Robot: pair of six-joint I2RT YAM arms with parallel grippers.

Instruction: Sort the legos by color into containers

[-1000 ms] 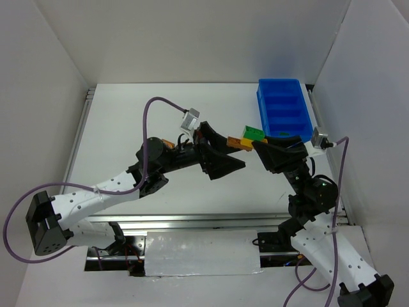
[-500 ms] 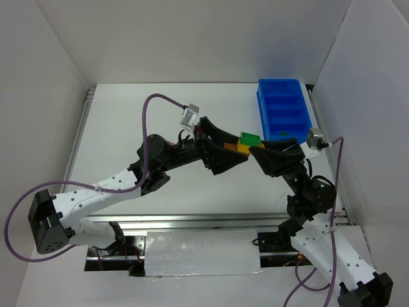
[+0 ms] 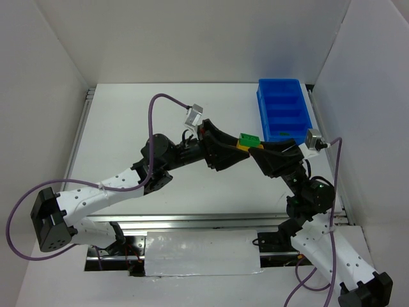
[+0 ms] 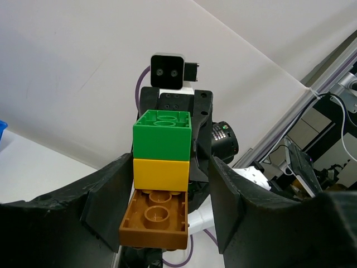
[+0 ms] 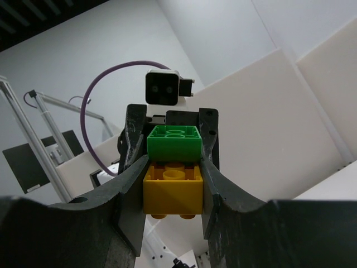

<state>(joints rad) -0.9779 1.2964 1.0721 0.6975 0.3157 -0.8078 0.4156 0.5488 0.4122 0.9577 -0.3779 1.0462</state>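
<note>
A stack of three legos hangs in the air between my two grippers, just in front of the blue tray [image 3: 261,102]. The stack is a green brick [image 4: 162,129], a yellow brick [image 4: 162,174] and a brown brick [image 4: 155,219]. My right gripper [image 5: 173,195] is shut on the yellow brick [image 5: 173,192], with the green brick [image 5: 174,146] beyond it. My left gripper [image 4: 167,223] straddles the brown end; its left finger is against the brick and a gap shows at its right finger. From above, the green brick [image 3: 249,138] and the yellow brick [image 3: 243,146] show between the left gripper [image 3: 235,155] and the right gripper [image 3: 259,152].
The tray's four compartments run in a row along the far right wall; a green brick shows in the nearest one from above. White walls close the table at the back and both sides. A metal rail runs along the near edge [image 3: 192,220].
The two grippers have closed in on each other. My left gripper is closing, and its fingers now cover the brown brick, which showed in the top view before.
</note>
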